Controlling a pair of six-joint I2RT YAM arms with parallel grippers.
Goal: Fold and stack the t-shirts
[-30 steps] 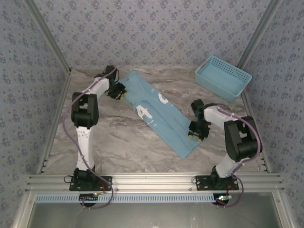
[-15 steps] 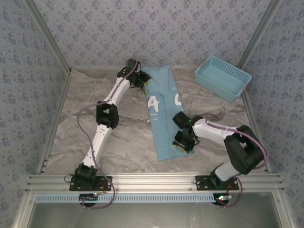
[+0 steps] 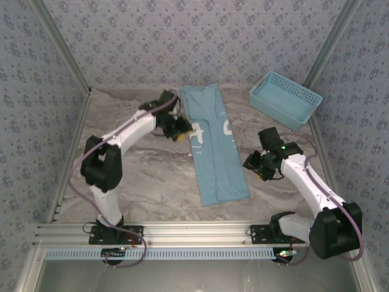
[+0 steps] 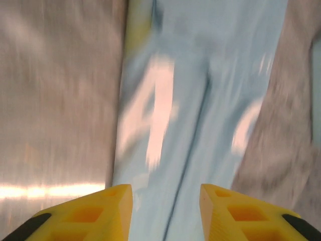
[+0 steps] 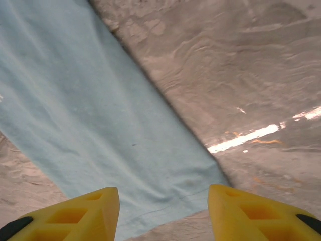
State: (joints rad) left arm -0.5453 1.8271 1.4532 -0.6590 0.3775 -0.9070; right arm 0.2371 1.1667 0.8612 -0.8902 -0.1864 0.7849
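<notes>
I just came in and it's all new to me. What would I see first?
A blue shirt with white letters lies folded in a long strip in the middle of the table. The left hand hangs open by the letters, and the right hand is open beside the lower end. A blue basket sits at the far right corner.

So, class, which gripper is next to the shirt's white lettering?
The left gripper, beside the lettering on the shirt's far half; the right gripper sits off the plain near end, to its right.
</notes>
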